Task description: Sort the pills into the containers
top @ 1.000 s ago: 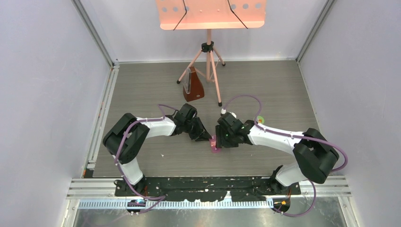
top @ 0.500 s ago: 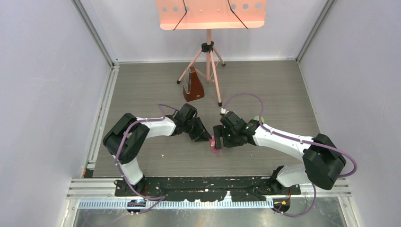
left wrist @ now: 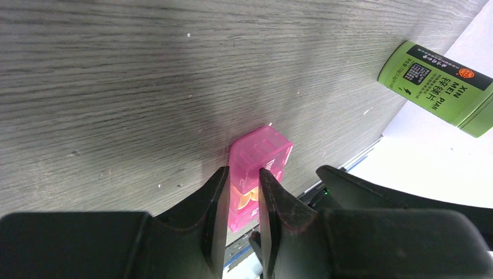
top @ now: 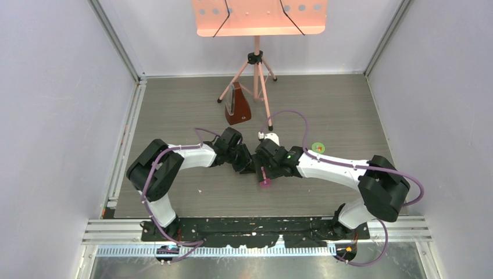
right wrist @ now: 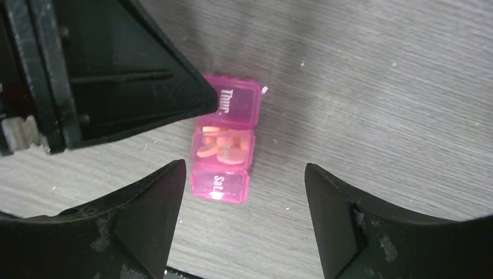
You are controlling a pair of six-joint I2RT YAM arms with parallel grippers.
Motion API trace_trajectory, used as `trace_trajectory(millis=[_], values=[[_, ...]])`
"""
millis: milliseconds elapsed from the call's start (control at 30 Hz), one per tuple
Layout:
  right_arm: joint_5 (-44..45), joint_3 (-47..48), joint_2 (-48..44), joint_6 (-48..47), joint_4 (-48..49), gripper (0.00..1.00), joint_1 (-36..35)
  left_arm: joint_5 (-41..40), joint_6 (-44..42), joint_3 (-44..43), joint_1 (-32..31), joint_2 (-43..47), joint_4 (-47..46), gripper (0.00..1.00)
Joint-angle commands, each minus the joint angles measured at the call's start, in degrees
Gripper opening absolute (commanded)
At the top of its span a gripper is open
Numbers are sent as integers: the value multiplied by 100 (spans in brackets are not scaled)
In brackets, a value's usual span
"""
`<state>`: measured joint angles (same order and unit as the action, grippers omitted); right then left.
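Observation:
The pink pill box (right wrist: 224,145) lies on the grey wood table, with three compartments marked Thur, Fri and Sat. Orange-yellow pills (right wrist: 216,143) fill the middle compartment. My left gripper (left wrist: 244,174) is shut on the box (left wrist: 261,151) at its Thur end, with the pills (left wrist: 251,197) showing between the fingers. My right gripper (right wrist: 244,200) is open, its fingers either side of the Sat end and apart from the box. In the top view the box (top: 265,182) peeks out below both grippers, left (top: 251,167) and right (top: 263,173).
A green cylindrical bottle (left wrist: 442,87) stands upright on the table, seen end-on behind the right arm in the top view (top: 317,147). A brown metronome (top: 237,106) and a tripod music stand (top: 256,81) stand at the back. White specks dot the table.
My right arm has moved slightly left, its gripper still over the pill box beside the left gripper. The green bottle has come more fully into view. The left arm has not moved.

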<state>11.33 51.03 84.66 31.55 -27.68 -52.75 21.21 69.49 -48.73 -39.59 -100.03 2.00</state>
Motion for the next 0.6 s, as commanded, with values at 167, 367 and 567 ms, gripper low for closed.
trace_trajectory(millis=[167,367,567], values=[[1082,416,61,73,-327,79,-55,-549,-311,136,-44,-313,829,25],[1705,540,-348,284,-838,74,-56,-517,-329,109,-41,-369,820,25],[1648,491,-273,361,-953,68,-53,-473,-357,92,-42,-399,791,24]])
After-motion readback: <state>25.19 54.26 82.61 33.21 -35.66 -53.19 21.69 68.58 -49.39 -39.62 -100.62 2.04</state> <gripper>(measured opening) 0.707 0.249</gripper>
